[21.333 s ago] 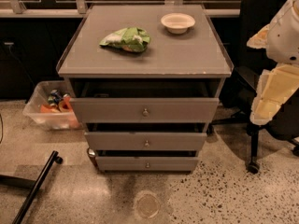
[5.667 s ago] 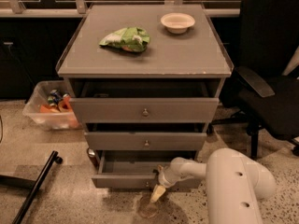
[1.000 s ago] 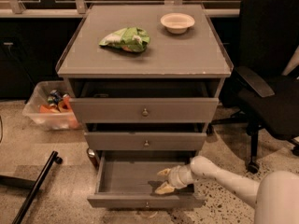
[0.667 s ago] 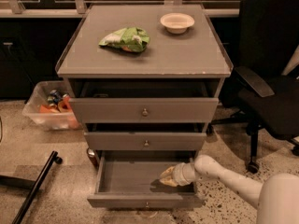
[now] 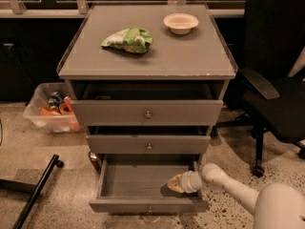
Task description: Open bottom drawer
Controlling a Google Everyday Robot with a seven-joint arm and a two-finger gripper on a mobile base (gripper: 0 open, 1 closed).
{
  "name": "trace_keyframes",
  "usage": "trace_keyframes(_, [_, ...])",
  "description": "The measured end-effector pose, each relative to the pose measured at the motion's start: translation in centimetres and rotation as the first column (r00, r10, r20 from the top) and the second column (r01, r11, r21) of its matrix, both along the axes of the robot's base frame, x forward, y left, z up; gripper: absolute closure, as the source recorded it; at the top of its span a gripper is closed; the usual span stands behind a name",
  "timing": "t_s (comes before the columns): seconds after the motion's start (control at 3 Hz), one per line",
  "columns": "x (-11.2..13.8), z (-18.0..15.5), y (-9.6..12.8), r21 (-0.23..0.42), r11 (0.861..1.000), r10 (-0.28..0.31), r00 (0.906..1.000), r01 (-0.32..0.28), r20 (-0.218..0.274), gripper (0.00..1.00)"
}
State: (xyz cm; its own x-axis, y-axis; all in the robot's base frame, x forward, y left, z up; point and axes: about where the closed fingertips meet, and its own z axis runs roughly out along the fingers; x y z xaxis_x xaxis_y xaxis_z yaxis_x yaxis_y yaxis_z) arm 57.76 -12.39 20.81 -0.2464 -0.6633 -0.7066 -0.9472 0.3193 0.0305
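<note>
Camera view looks down on a grey three-drawer cabinet (image 5: 190, 61) from its near side. The bottom drawer (image 5: 133, 181), the lowest and slimmest of the three, stands pulled well out toward the near edge, its plain grey inside bare and its flat front carrying a small round knob (image 5: 149, 209) at the centre. The gripper (image 5: 174, 184) sits inside this drawer at the right end, low over the floor of it and just behind the front panel, pointing left. How wide the gripper stands cannot be told from this angle. Its pale arm (image 5: 228, 186) comes in from the near right corner, crossing over the drawer's right side.

Above, the middle drawer (image 5: 119, 144) and the top drawer (image 5: 109, 112) each sit slightly out, with a dark gap showing over each front. On the cabinet top lie a crumpled green bag (image 5: 127, 39) toward the left and a shallow pale bowl (image 5: 180, 23) at the far right, well apart from each other.

Left of the cabinet a clear plastic bin (image 5: 50, 111) with colourful contents rests on the speckled floor (image 5: 71, 180), and a black bar (image 5: 35, 192) lies near it. A black office chair (image 5: 279, 80) stands to the right.
</note>
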Motion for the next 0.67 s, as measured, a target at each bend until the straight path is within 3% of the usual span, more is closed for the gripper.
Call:
trace_keyframes(0.33, [-0.6,-3.2,0.1,-0.004,1.000,-0.005,0.9990,0.005,-0.044,1.00])
trace_keyframes(0.67, [-1.2,-5.2,0.5,-0.022,1.000,0.011,0.9967,-0.013,-0.081,0.81])
